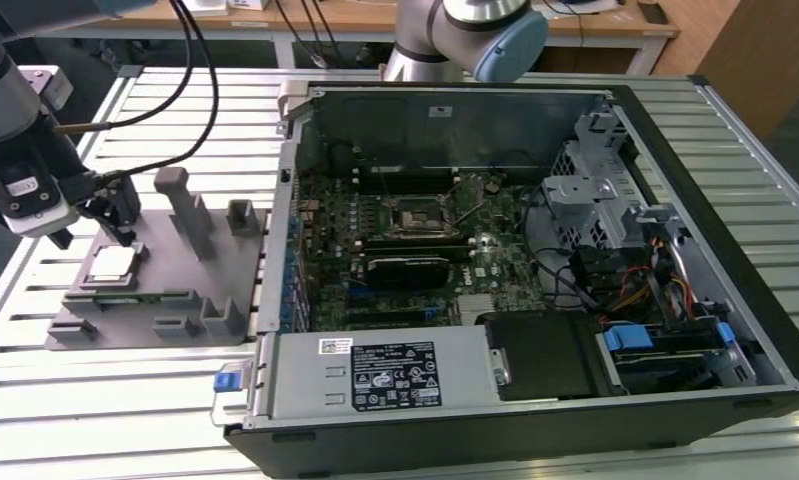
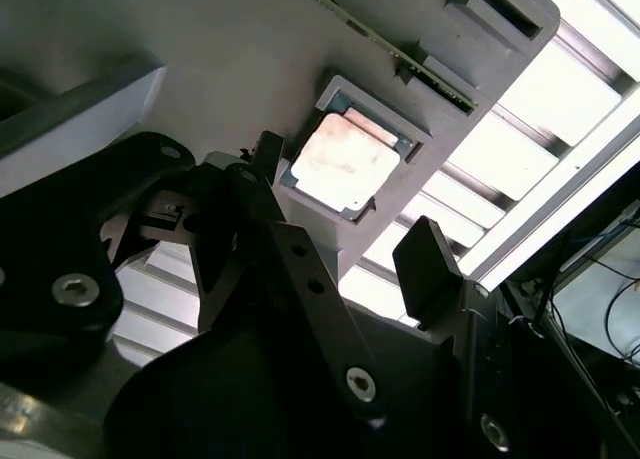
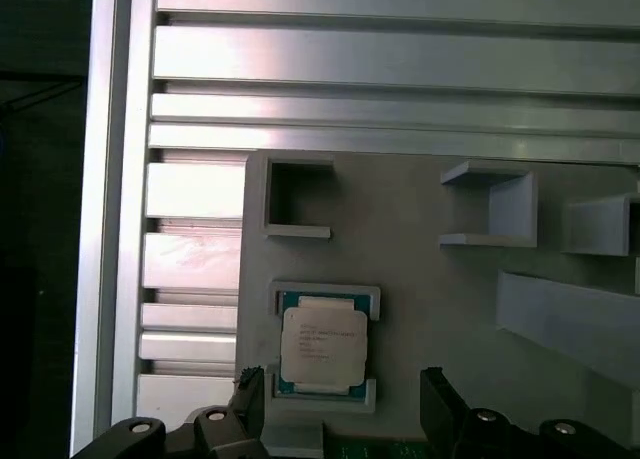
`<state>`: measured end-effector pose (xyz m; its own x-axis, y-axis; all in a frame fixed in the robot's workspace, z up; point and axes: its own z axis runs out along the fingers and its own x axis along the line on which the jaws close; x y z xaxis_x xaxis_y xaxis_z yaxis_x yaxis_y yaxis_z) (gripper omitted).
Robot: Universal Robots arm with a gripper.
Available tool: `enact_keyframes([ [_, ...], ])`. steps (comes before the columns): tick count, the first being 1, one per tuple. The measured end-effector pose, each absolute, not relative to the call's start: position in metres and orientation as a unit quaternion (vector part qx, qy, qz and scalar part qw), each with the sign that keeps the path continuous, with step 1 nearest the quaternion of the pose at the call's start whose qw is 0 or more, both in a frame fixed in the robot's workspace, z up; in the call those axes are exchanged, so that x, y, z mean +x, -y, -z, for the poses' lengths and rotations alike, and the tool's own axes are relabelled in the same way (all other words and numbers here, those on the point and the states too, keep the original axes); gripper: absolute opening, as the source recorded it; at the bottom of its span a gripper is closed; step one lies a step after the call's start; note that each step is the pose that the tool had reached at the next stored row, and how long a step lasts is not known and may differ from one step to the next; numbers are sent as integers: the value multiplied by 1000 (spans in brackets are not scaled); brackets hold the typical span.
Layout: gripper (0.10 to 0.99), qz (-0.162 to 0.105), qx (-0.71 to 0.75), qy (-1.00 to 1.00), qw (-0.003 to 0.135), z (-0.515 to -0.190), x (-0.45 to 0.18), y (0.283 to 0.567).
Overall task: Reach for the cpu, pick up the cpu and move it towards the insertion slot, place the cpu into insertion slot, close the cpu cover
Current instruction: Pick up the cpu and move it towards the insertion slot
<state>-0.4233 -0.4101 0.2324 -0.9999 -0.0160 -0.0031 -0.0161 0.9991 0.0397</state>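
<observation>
At the exterior view's left, your gripper (image 1: 95, 233) hangs just above the grey fixture (image 1: 119, 318) on the slatted table (image 1: 132, 420). Its jaws are spread wide and hold nothing. The cpu (image 1: 112, 263) lies flat in a shallow nest on that fixture, silvery top up.

In the first wrist view, the fingers (image 3: 250, 389) stand either side of the chip with a gap on each side. As far as the views show, neither is touching it.

Expect the cpu to be light, thin and quite stiff. Its metal top looks smooth, so it will probably slip under a loose pinch. The underside is likely delicate (treat it as the part you never touch).

The nest's lips cover two opposite edges and leave the other two free. Those free teal edges are the place to take hold, squarely and low, with only modest squeeze.

Further toward the exterior view's right sits the open computer case (image 1: 506, 445), close beside the fixture. The green motherboard (image 1: 326, 215) lies inside it. The insertion slot (image 1: 415, 214) is near the board's middle, a square black socket with a metal rim, and no chip shows in it.
</observation>
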Motion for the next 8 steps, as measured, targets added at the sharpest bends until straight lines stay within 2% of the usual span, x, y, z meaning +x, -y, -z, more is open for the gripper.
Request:
enact_keyframes([
  [8, 718, -20, -8, -1000, 1, -225, -424, 410],
])
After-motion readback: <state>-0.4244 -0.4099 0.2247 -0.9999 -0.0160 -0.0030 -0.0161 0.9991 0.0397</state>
